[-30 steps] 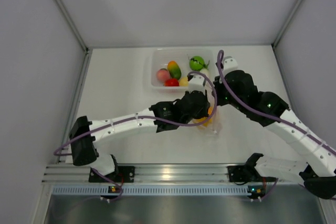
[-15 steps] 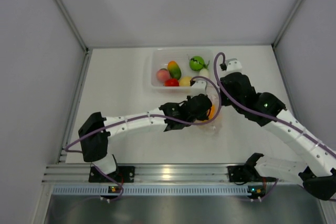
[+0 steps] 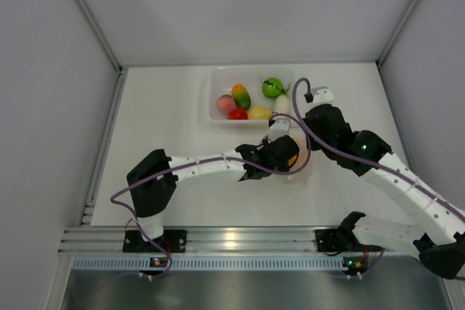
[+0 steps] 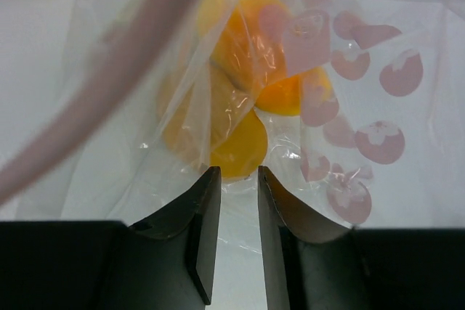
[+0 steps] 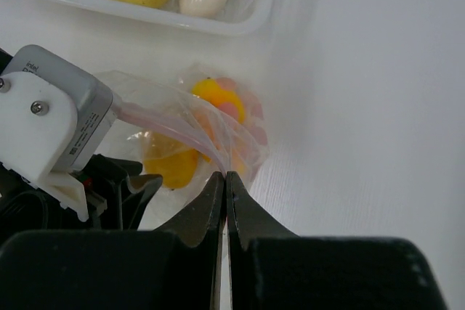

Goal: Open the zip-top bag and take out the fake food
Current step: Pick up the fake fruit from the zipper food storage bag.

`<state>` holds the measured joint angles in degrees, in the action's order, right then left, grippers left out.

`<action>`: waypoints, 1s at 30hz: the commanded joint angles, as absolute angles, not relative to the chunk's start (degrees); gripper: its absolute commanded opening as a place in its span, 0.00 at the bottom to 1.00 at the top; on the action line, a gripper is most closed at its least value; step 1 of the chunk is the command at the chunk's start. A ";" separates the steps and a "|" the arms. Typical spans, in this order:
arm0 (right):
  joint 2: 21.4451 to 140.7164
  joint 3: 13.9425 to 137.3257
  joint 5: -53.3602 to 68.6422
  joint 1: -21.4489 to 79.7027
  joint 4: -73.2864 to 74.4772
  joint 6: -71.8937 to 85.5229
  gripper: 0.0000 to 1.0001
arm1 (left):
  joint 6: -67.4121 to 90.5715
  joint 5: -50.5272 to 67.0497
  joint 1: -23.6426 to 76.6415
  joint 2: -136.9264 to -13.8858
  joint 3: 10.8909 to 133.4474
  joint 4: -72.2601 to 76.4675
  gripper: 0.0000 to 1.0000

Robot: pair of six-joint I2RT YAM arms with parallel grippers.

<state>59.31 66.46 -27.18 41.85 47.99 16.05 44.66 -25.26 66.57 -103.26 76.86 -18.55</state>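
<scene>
Because the fake food has to come out through the mouth, I have both grippers at the zip-top bag point(image 5: 218, 132). It lies on the table point(image 3: 167, 117), just on the near side of the clear tub point(image 3: 212, 99), toward its right end.

My right gripper point(image 5: 224, 179) is pressed shut. Its tips meet on the bag's near edge. I think it pinches that edge so the bag cannot slide away.

My left gripper point(image 4: 232, 172) comes at the bag from the left. Its jaws stand a little apart, with a thin slit between them, and they hold nothing firm. Some clear film may sit in that slit, but the wrist view does not let me be sure.

Right past those tips I see orange and yellow pieces point(image 4: 243, 147) bunched inside the plastic, so some fake food is not out yet. Other pieces point(image 3: 247, 101) lie in the tub: red, green, yellow, white.

My guess is that the left gripper needs to catch one side of the mouth while the right holds the other, so the two can pull it wide.
</scene>
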 commanded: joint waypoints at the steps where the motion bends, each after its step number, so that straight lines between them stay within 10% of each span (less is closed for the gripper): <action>1: 57.39 65.31 -26.63 40.70 46.41 15.47 0.00 | 45.09 -24.70 65.39 -105.11 78.22 -18.81 0.33; 13: 56.69 60.12 -21.89 37.35 43.33 15.56 0.00 | 45.35 -23.11 65.04 -111.88 82.62 -18.81 0.46; 30: 43.34 52.66 -1.94 37.27 29.89 24.59 0.00 | 44.65 -35.16 65.30 -106.17 80.16 -21.80 0.40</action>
<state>48.03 54.15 -10.68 37.34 38.89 19.77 45.19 -31.42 65.73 -108.90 79.85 -19.55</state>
